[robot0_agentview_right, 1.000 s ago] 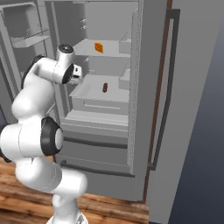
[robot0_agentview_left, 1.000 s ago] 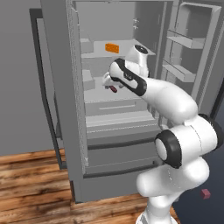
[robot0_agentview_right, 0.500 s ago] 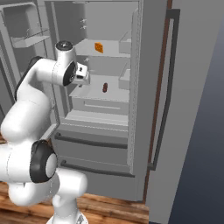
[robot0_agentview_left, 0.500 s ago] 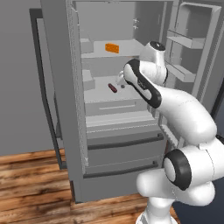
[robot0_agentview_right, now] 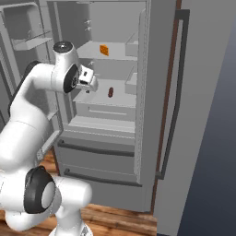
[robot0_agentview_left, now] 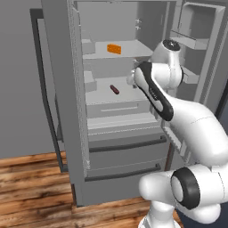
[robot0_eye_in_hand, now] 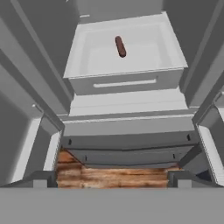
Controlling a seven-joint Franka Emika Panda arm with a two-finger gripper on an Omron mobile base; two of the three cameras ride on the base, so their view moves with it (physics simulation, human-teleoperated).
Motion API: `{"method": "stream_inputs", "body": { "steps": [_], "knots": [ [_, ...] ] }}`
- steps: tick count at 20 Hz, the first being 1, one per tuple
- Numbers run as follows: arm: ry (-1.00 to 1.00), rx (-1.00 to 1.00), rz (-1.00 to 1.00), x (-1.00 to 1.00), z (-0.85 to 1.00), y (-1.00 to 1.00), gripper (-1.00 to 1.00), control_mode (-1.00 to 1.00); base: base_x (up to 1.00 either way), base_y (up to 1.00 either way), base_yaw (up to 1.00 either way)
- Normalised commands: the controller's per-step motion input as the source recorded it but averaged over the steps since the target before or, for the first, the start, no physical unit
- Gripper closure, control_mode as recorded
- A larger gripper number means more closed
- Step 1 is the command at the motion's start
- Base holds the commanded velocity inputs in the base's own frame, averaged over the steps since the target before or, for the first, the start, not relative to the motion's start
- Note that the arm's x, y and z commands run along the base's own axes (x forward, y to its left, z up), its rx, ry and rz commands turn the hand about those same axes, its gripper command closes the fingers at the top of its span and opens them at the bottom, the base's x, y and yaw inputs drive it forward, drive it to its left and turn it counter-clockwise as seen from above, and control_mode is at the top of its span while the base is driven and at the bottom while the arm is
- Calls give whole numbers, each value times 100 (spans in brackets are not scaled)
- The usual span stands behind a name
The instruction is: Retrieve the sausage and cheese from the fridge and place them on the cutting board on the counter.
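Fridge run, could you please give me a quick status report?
Gripper open, empty, at the fridge opening. Sausage lying on a middle shelf, cheese on the shelf above, neither touched. Nothing between gripper and sausage.

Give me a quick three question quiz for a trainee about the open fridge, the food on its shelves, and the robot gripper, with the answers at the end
1. True or false: the sausage lies on a higher shelf of the fridge than the cheese.
2. Multiple choice: the gripper is A) shut on the sausage, B) open and holding nothing, C) shut on the cheese.
3. Short answer: are the fridge's upper doors open or shut?

Key
1. False. The cheese is on the shelf above the sausage.
2. B. The gripper is open in front of the shelves, apart from both foods.
3. Open, swung out to both sides.
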Motion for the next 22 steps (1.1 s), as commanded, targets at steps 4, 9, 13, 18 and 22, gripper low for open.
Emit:
{"method": "stream_inputs", "body": {
  "steps": [4,9,13,18,22],
  "knots": [
    [-28,0,-1,-40,14,-25,-100,-100,0,0,0],
    [-29,0,1,-39,25,-36,-100,-100,0,0,0],
    [-16,-1,1,-20,14,-13,-100,-100,0,0,0],
    [0,-6,-2,-17,29,0,-100,-100,0,0,0],
    [0,-9,-2,-35,45,0,-100,-100,0,0,0]
  ]
}}
